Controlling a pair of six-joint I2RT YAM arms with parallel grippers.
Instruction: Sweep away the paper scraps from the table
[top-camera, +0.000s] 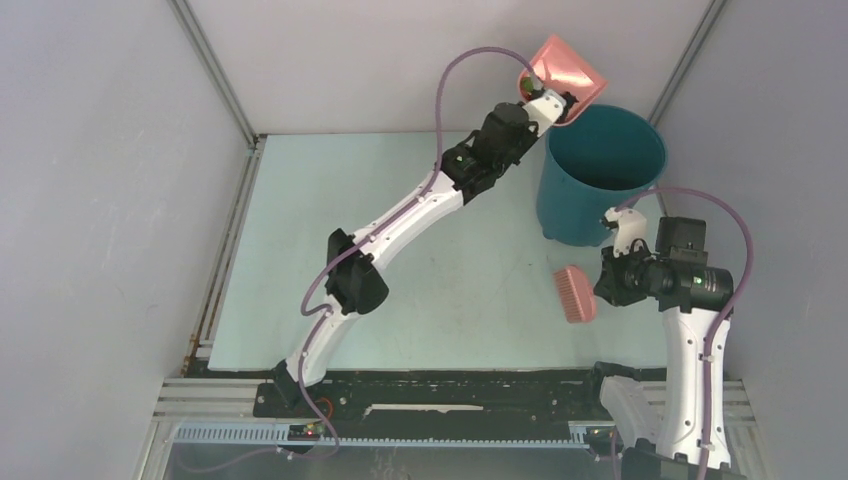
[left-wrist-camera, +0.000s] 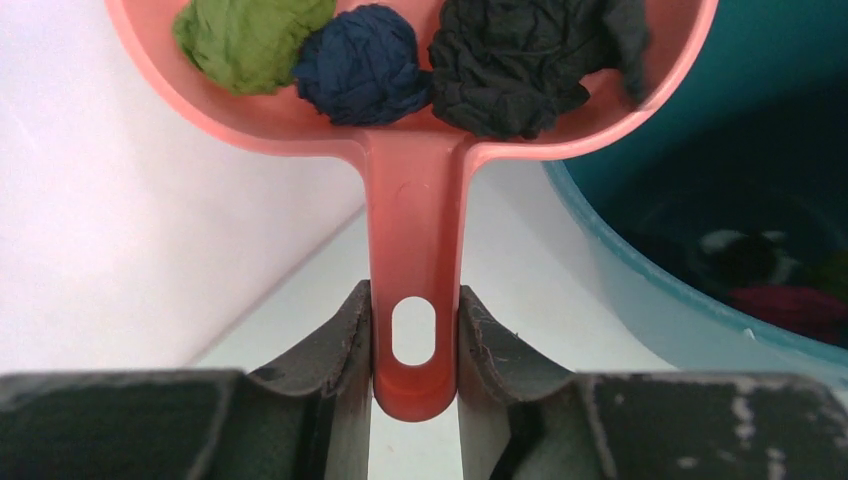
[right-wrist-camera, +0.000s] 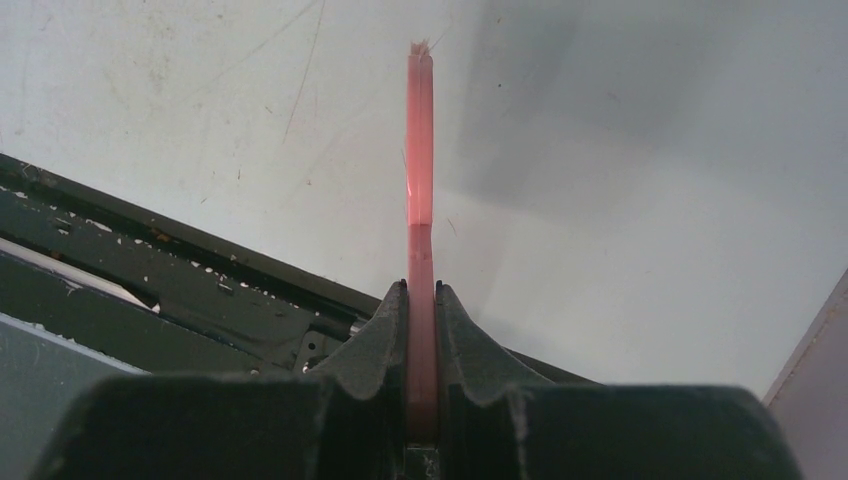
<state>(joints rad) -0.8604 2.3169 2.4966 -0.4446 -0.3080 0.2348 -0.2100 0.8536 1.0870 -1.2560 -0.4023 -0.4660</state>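
Across the table (top-camera: 430, 250), no loose scrap visible from above. At its far right corner, the teal bin (top-camera: 600, 170), upright and open. Raised beside the bin's far-left rim, not squarely over the opening, the pink dustpan (top-camera: 568, 72). Clamped by its handle in the left gripper (left-wrist-camera: 415, 335), a finger on either side of the hanging hole. Long axis along the handle, mouth pointing away toward the back wall and seemingly tilted up. In front of the bin, the pink brush (top-camera: 574, 293), pinched edge-on in the right gripper (right-wrist-camera: 420, 300) above the table. Smallest: the paper scraps (left-wrist-camera: 365, 62), green, dark blue and black, bunched at the pan's heel, with more lying dimly in the bin. Looks like the emptying step, part done. Next, probably: carry the mouth over the opening and tip it down steeply enough to slide the wads out.
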